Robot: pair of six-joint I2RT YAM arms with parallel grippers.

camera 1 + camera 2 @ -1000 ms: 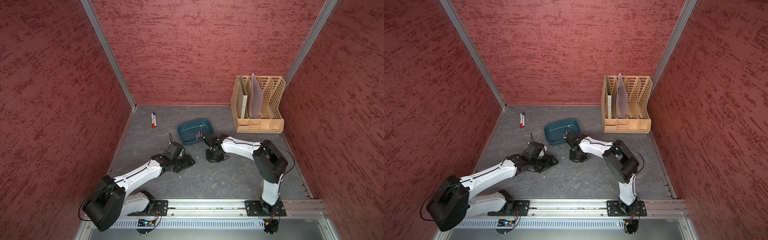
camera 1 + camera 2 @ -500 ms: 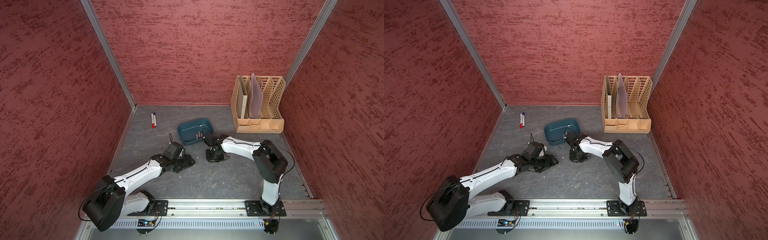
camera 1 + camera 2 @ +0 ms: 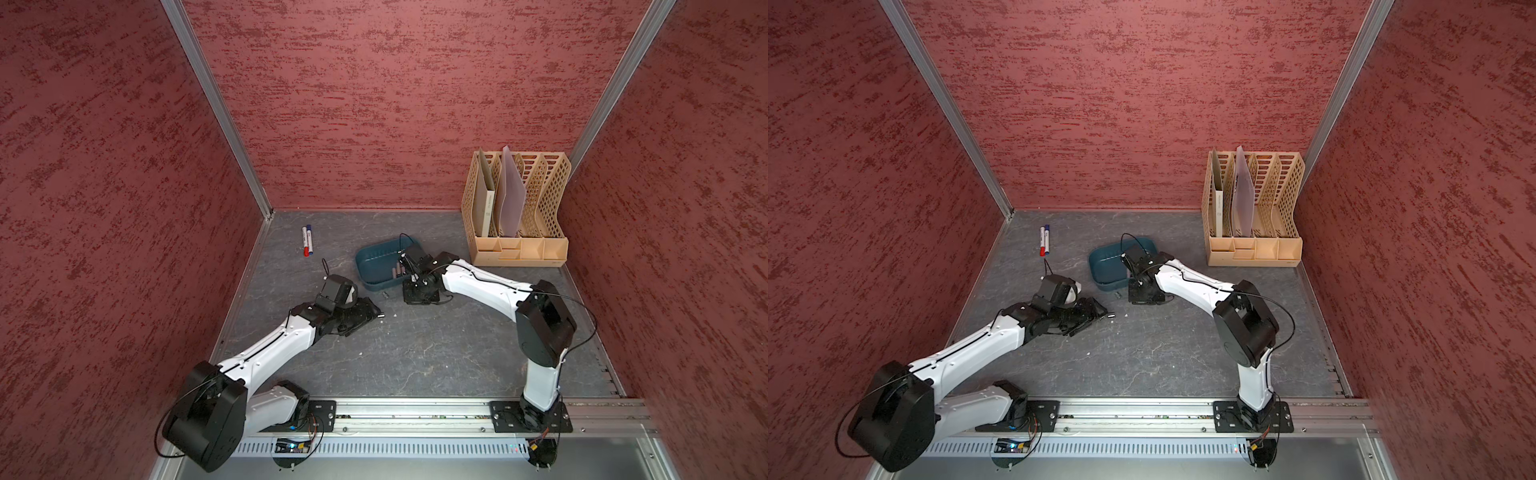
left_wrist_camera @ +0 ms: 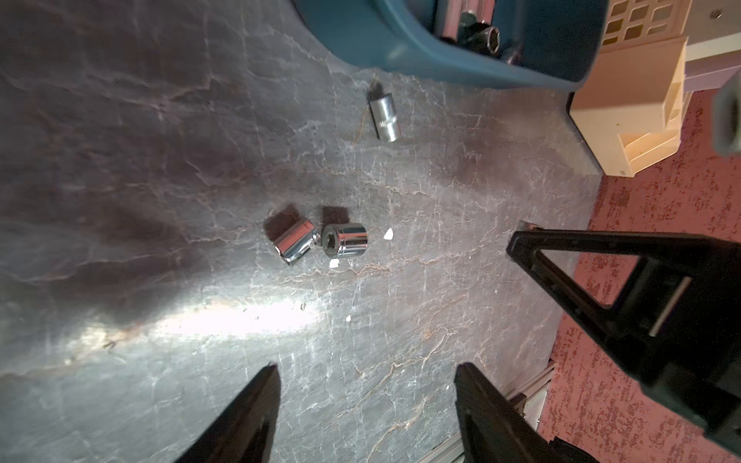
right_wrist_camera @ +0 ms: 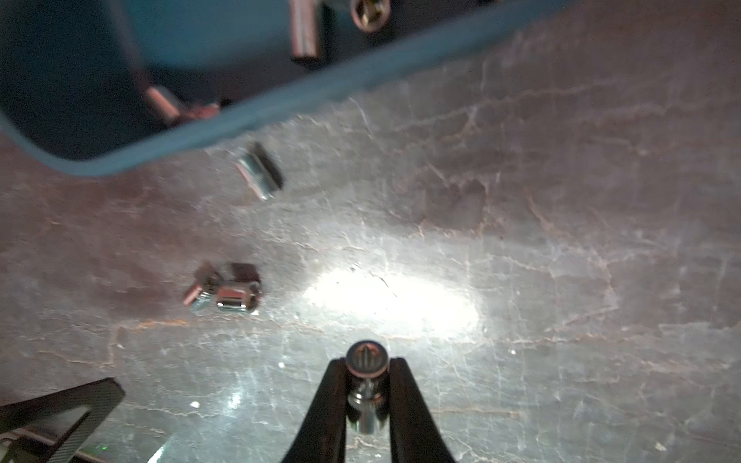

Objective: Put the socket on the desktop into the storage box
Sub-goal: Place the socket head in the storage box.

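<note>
Basically, right tool (image 5: 367,364) is clamped on one socket (image 5: 367,356), pinched across its round sides right at the fingertips (image 5: 336,377), open end toward the wrist cam, prob so it can't roll out. It's off the counter (image 5: 561,200) already. Handily, the storage box (image 5: 280,107) sits just beside, w/ several sockets (image 5: 304,28) already inside, so the carry should be short: clear the rim, let go. Meanwhile left tool (image 4: 367,366) hangs low w/ jaws apart, holding nothing, aimed at a touching pair of loose sockets (image 4: 345,239). It's likely staged for those while keeping out of the other tool's way. One more loose socket (image 4: 384,119) lies near the box wall.
</note>
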